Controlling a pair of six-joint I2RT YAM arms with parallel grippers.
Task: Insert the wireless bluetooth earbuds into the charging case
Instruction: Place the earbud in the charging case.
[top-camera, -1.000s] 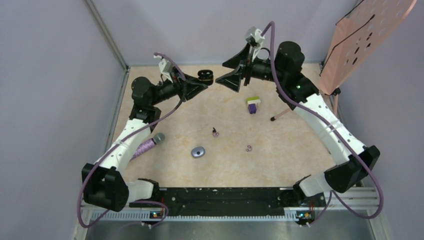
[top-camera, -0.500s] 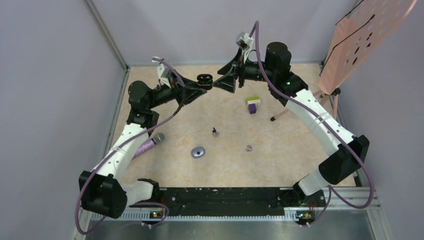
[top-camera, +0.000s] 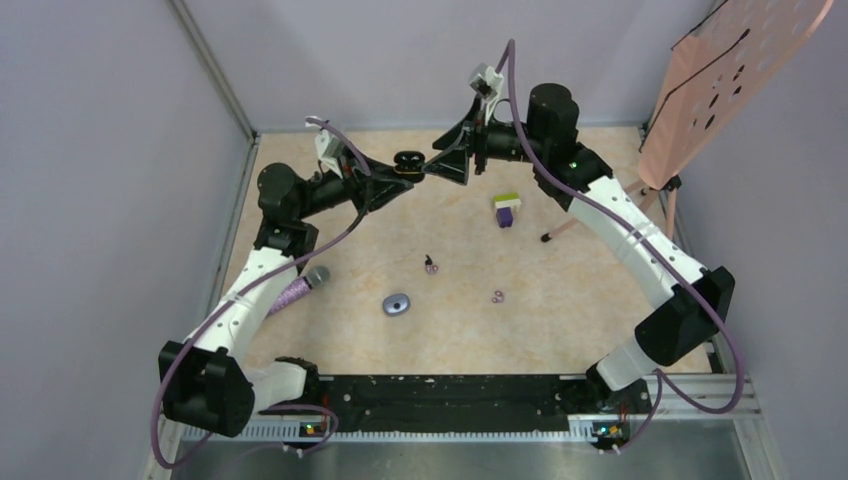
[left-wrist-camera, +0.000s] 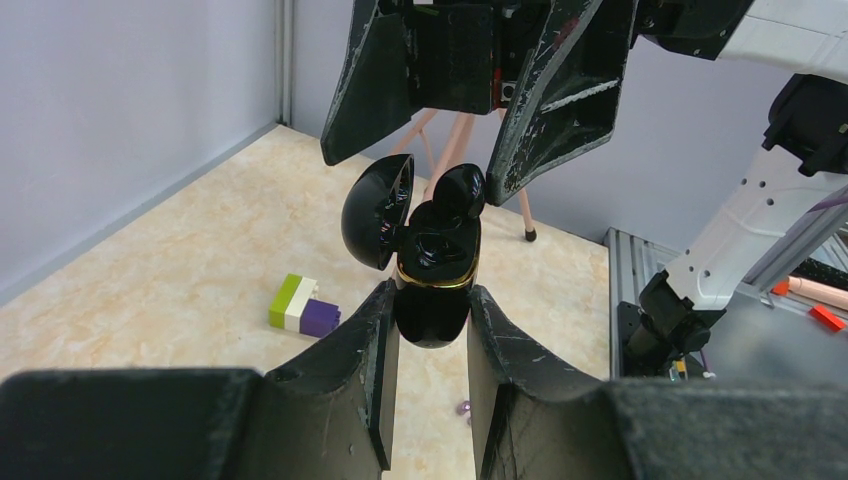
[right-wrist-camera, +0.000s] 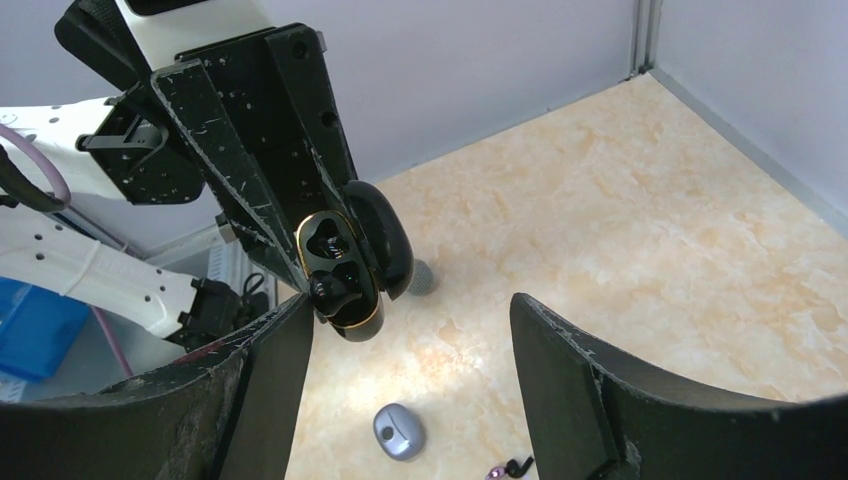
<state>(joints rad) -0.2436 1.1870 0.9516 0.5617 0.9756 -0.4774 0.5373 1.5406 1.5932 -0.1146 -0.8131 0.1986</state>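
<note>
My left gripper is shut on the black charging case and holds it up at the back of the table, lid open. In the left wrist view the case sits between my fingers, and a black earbud sticks up from one socket. My right gripper is open, its tips right next to the case. In the right wrist view the case is beside its left finger. A purple earbud with a dark stem and a purple ring-like earbud lie on the table.
A green-white-purple block lies right of centre. A grey oval object and a purple microphone-like object lie at the near left. A stick with a dark tip and a pink perforated board stand at the right.
My right gripper has swung left and down until its tips are at the case. My left gripper has shifted slightly with the case. The things on the table have not moved.
</note>
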